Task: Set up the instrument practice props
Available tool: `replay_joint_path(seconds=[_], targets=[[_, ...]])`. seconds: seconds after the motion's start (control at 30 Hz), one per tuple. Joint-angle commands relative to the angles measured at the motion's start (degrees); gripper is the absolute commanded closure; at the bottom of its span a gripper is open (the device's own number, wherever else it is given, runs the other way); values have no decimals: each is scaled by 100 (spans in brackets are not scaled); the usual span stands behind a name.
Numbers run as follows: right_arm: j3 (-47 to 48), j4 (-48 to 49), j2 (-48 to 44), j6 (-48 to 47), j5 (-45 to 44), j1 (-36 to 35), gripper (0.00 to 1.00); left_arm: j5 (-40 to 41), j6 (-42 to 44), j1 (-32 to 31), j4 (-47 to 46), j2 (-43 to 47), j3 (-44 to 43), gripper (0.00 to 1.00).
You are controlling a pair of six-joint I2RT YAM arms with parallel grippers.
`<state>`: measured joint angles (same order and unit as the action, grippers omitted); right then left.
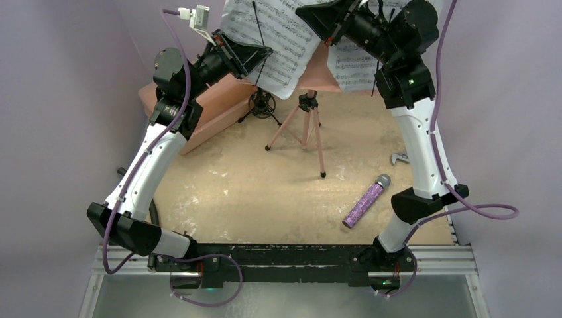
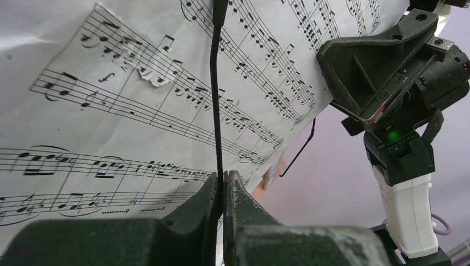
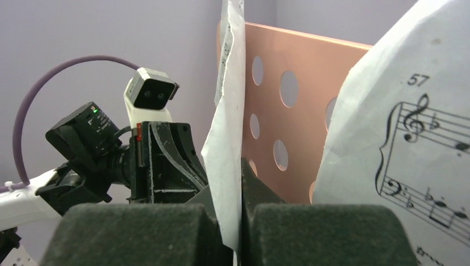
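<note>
So left hand (image 2: pixel 223 180) grips a thin black rod (image 2: pixel 216 83). Right hand (image 3: pixel 231 185) pinches a music page (image 3: pixel 228 83) beside the pink stand (image 3: pixel 310 61)

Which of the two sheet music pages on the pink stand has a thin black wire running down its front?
The left page, where the left pincer pinches that black wire; the right page has one too.

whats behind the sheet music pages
The stand's pink perforated desk sits behind the pages. Only a holed strip between the pages shows; the rest of the desk and its ledge are covered by paper.
</note>
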<state>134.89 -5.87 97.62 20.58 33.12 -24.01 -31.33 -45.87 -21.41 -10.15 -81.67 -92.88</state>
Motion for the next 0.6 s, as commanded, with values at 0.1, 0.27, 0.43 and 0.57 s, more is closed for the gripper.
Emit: replay_joint_path(seconds=[0.1,0.27,0.43,0.57], targets=[[346,848,100,396,306,-25,100,-242,61,-47,-22,144,-85,100],[310,1001,136,566,393,-42,95,-256,57,-48,-23,142,-89,97],[17,991,-33,582,255,-42,78,-239,44,-48,-23,148,-82,65],[-216,876,-261,485,-3,-42,61,-155,51,-49,17,148,-94,56]])
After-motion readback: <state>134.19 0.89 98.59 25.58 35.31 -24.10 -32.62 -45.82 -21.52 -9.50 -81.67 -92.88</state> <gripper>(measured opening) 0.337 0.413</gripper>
